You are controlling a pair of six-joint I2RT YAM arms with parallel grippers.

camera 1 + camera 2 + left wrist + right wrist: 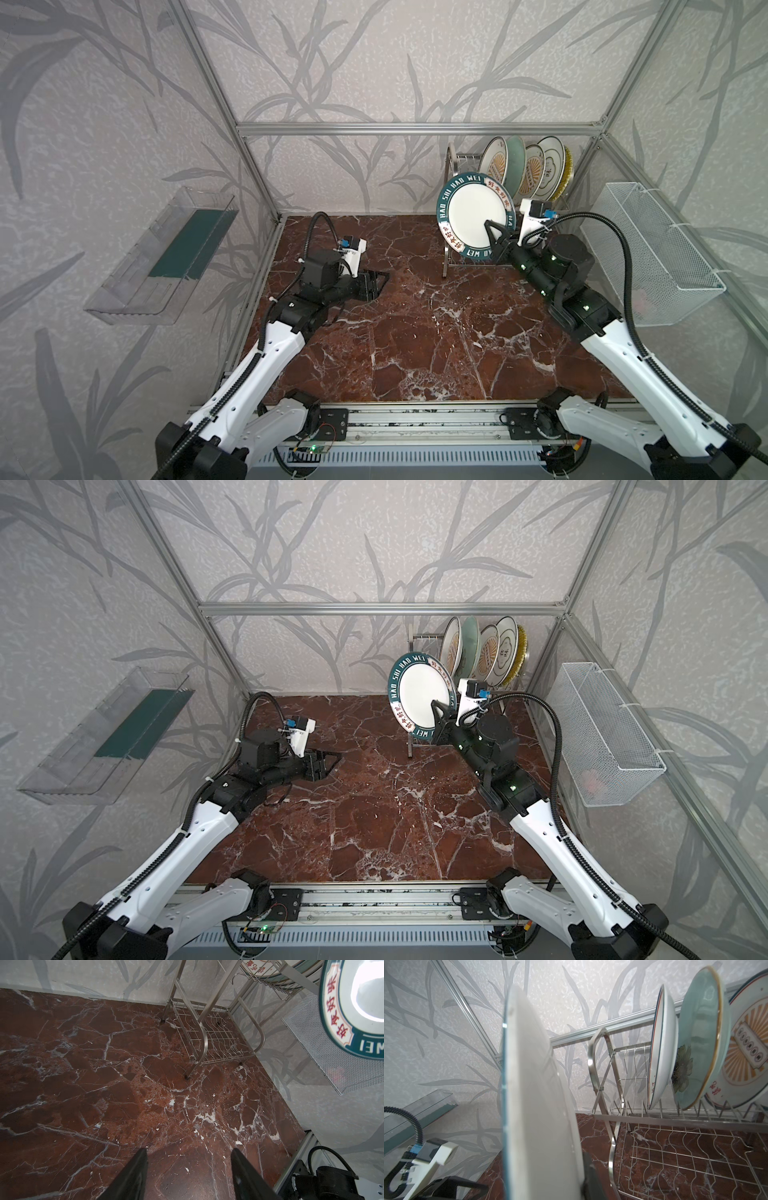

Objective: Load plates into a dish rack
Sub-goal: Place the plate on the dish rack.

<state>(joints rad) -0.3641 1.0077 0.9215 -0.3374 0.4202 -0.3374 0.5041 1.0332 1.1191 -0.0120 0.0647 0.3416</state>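
- Teal-lettered plate [473,210] is clamped at its lower rim by the right hand [490,229], with one finger across the white face and the other behind. It stands nearly upright, off the table [415,332], probably so its edge can drop straight between wires.
- The plate hangs just in front of the dish rack [449,166], at the end by the arched side frame [599,1059], and is not yet in a slot.
- Five plates [534,170] already lean in the upper tier, all tilted one way. The held plate is turned at an angle to them.
- Bare slot wires [629,1108] show between the arch and the nearest sunburst plate [662,1053]. That looks like the only room left up there.
- In the way are the arch on one side and that leaning sunburst plate on the other. The gap is narrow, so a knock seems the risk.
- Lower tier [695,1157] is empty.
- Left hand [374,284] is released and holds nothing, well above the table and well apart from the rack.
- Mesh basket [656,257] and clear tray [166,257] hang on the side walls, out of the path.
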